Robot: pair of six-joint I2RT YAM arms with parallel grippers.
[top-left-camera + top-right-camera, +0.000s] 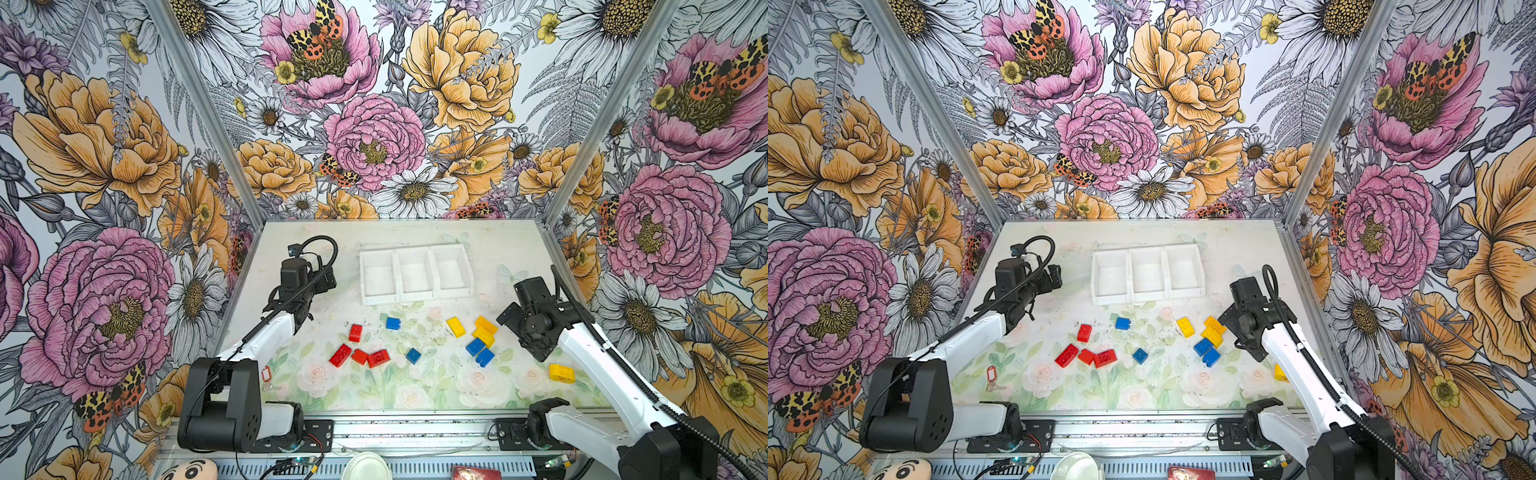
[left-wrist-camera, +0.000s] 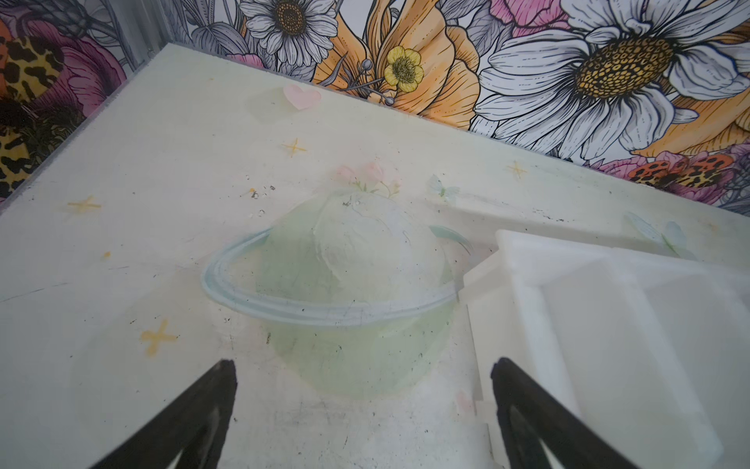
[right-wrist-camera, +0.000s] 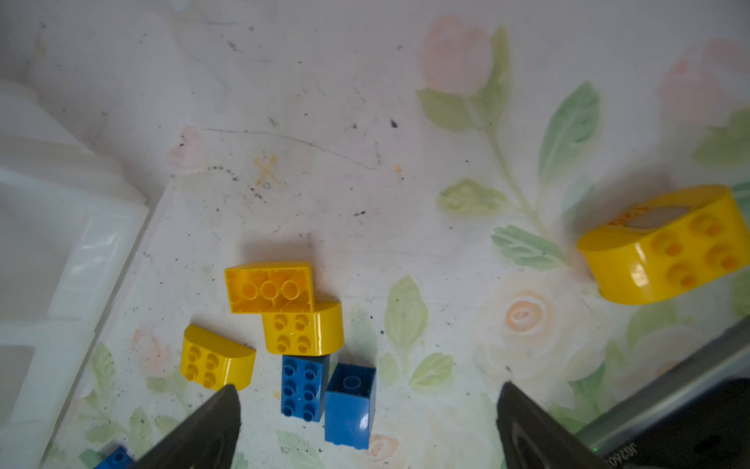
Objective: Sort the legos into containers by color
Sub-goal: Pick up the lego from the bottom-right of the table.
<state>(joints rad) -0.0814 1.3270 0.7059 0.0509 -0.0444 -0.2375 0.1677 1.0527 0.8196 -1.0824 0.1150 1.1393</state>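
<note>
With the left claw (image 2: 363,365) and right claw (image 3: 367,392) both open and empty, the bricks (image 1: 456,326) lie at six o'clock of the bins (image 1: 415,296), probably light, hard and slippery, best pinched across flat sides.

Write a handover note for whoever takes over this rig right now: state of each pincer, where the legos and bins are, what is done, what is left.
Left pincer: open, empty, beside the white three-bin tray.
Right pincer: open, empty, by the yellow and blue cluster.
Legos: all on the table in front of the tray. There are four red bricks, four blue bricks and four yellow bricks. A lone yellow brick lies apart towards the table's right edge.
Done: nothing sorted; all three bins are empty.
Left: all twelve bricks, one colour per bin.
</note>
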